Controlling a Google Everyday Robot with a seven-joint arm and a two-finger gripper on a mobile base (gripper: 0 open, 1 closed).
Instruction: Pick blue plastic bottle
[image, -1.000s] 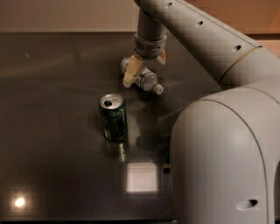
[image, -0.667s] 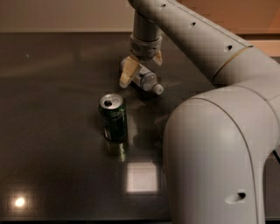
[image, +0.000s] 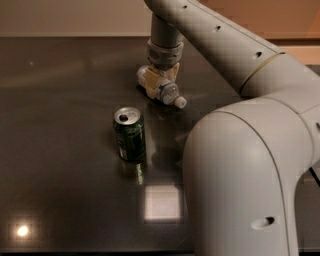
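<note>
Blue plastic bottle (image: 167, 92) lies on its side on the dark table (image: 60, 100), toward the far middle, white cap (image: 181, 102) pointing to the near right

Gripper (image: 160, 82) is down over the bottle's middle, wrist coming in from above. Yellowish fingers (image: 148, 82) sit one on each side of the body, still open wider than it, and are closing on it. Bottle appears to rest on the table, not lifted.

Risks, as I judge them:
- Hold will be about the middle, perhaps slightly toward the bottom end. On a lift, the cap end may sag and the bottle could pivot between the pads or slide out.
- Thin plastic. A hard squeeze may buckle the wall; a light one may let the smooth round body squirt free and roll off across the table.
- Glossy tabletop gives little friction, so a bottle nudged loose would likely skid or roll.
- If the pads are low enough to touch the table, a sideways drag could scrape before the lift starts.

Surroundings:
- Green soda can (image: 129, 134) stands upright nearer the camera and to the left, top opened, apart from bottle and gripper. Not in the way of a straight lift; a rolling bottle heading that way could knock it.
- Robot's own arm (image: 240, 165) fills the right foreground and hides that part of the table.
- Bright square light reflection (image: 162, 202) on the near surface, no object there
</note>
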